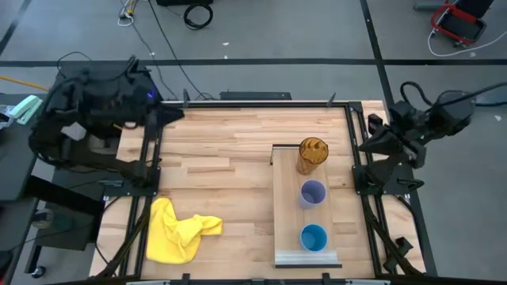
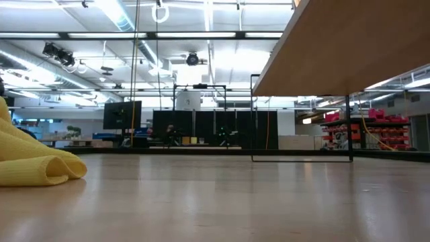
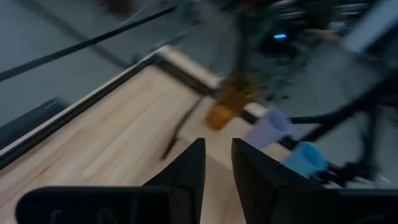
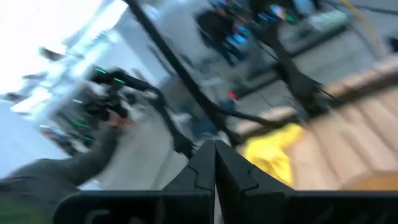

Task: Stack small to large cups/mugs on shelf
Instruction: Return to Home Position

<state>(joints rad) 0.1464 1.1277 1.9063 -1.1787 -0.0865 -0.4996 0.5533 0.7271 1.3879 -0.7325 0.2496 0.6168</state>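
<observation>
Three cups stand in a row on the pale wooden shelf (image 1: 285, 206). The amber tumbler (image 1: 311, 154) is at the far end, the lavender cup (image 1: 312, 193) in the middle and the blue cup (image 1: 314, 237) near the whitish strip. They also show in the left wrist view: the tumbler (image 3: 227, 102), the lavender cup (image 3: 268, 129) and the blue cup (image 3: 305, 158). My left gripper (image 3: 219, 158) is slightly open and empty, over the table's far left corner (image 1: 170, 115). My right gripper (image 4: 215, 158) is shut and empty, over the table's right side (image 1: 368, 145).
A crumpled yellow cloth (image 1: 178, 229) lies near the table's front left and shows in the low view (image 2: 33, 161). In the low view the shelf's underside (image 2: 336, 47) sits raised on thin dark legs (image 2: 252, 121). Bare tabletop lies between the cloth and the shelf.
</observation>
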